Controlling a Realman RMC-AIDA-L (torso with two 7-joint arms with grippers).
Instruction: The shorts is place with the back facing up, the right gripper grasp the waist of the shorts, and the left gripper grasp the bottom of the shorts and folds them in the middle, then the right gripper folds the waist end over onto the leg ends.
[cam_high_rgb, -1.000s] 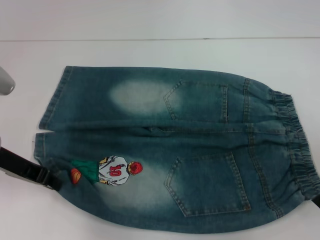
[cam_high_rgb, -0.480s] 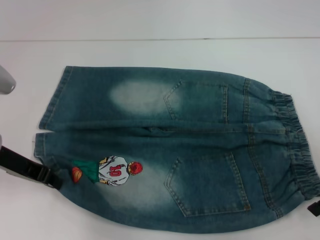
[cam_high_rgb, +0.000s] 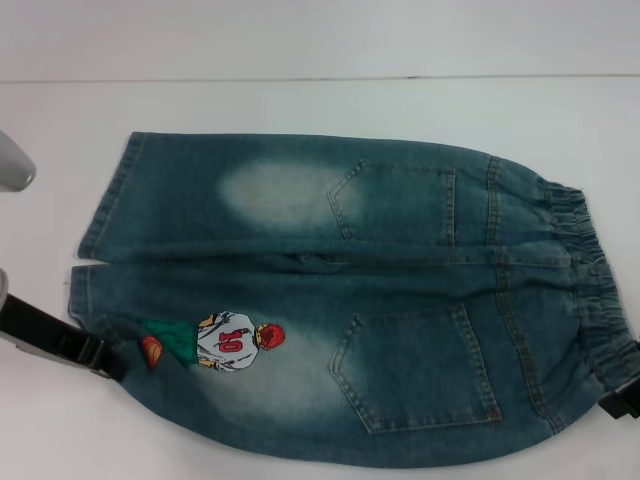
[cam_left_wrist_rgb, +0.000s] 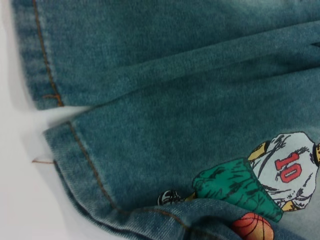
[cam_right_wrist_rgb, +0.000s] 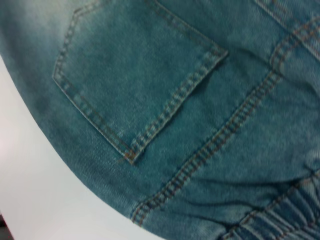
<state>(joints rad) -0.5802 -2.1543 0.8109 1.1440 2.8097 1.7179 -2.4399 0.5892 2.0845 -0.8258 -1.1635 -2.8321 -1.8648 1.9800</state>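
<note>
The blue denim shorts (cam_high_rgb: 350, 300) lie flat with the back pockets up, the elastic waist (cam_high_rgb: 592, 290) to the right and the leg ends (cam_high_rgb: 95, 250) to the left. A basketball-player print (cam_high_rgb: 225, 342) marks the near leg. My left gripper (cam_high_rgb: 105, 362) sits at the near leg's hem, touching the cloth. In the left wrist view that hem (cam_left_wrist_rgb: 150, 212) curls up beside the print (cam_left_wrist_rgb: 280, 170). My right gripper (cam_high_rgb: 625, 402) shows only as a black tip at the near end of the waist. The right wrist view looks onto a back pocket (cam_right_wrist_rgb: 140, 85) and the gathered waistband (cam_right_wrist_rgb: 280, 220).
The shorts rest on a white table (cam_high_rgb: 300, 110) whose far edge runs across the top of the head view. A grey part of my left arm (cam_high_rgb: 12, 165) shows at the left border. Bare table lies beyond and in front of the shorts.
My right gripper has moved only slightly at the near corner of the waist. The left gripper has barely shifted at the leg hem. The shorts lie as before.
</note>
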